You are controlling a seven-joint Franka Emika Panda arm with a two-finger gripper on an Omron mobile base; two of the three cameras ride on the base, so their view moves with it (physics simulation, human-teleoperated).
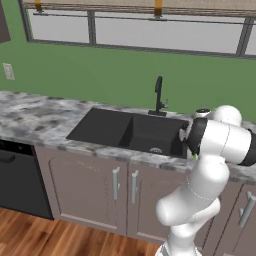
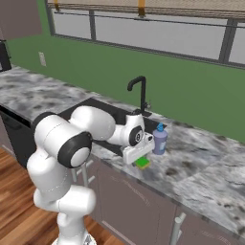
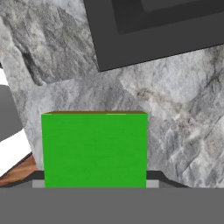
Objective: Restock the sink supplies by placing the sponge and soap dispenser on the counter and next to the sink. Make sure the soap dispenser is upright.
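Note:
A green sponge (image 3: 94, 148) sits between my gripper (image 3: 94, 184) fingers, which are shut on its two sides. In the right base view the gripper (image 2: 140, 160) points down over the marbled counter (image 2: 201, 158), with the sponge (image 2: 142, 164) low over the counter's front edge, just right of the black sink (image 2: 103, 112). I cannot tell whether the sponge touches the stone. The lavender soap dispenser (image 2: 160, 139) with its blue pump stands upright on the counter just behind the gripper, beside the sink's right rim. The sink's corner (image 3: 153, 35) shows ahead of the sponge.
A black gooseneck faucet (image 1: 158, 95) rises behind the sink (image 1: 130, 131). A black dishwasher front (image 1: 17, 180) sits under the counter (image 1: 35, 115) at left. Mauve cabinet doors (image 1: 85, 187) with silver handles run below. The counter stretches on to the right (image 2: 215, 186).

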